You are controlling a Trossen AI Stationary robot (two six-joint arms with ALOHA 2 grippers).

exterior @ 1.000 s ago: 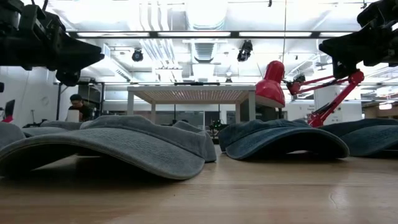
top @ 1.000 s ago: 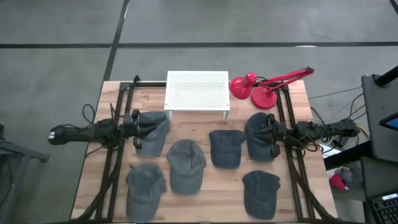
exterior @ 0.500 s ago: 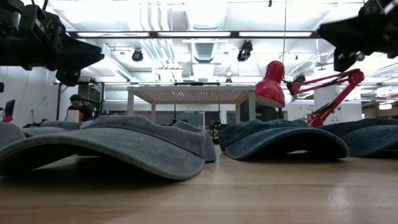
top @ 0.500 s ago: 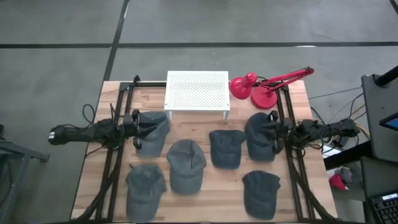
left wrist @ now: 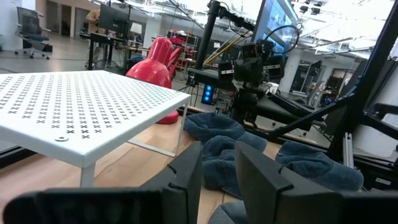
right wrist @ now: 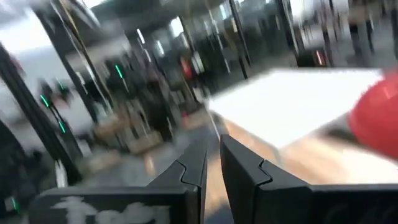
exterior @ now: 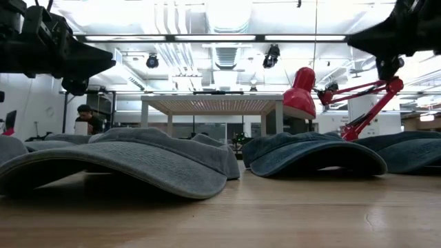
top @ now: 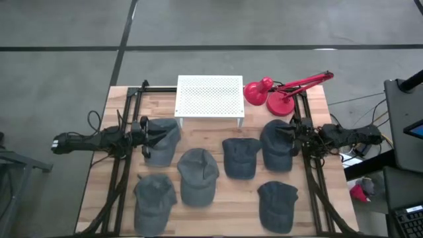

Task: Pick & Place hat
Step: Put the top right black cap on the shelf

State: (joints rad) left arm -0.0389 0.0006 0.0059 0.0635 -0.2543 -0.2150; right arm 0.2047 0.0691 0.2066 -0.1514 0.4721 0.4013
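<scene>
Rightmost hat (top: 276,147) flat on the surface (top: 231,198), near its right edge, with the red lamp (top: 266,92) behind it at the back right corner. High above it, right gripper (top: 289,134): fingers nearly together, nothing between them. Moved toward the back over the last second, and risen in the low view. Looks like a finished release or a missed grasp; hat not lifted either way. Left gripper (top: 147,135) above the left hat (top: 163,140) by the white rack (top: 209,96), slightly parted, empty, unmoved. Four more hats spread toward the front edge.
</scene>
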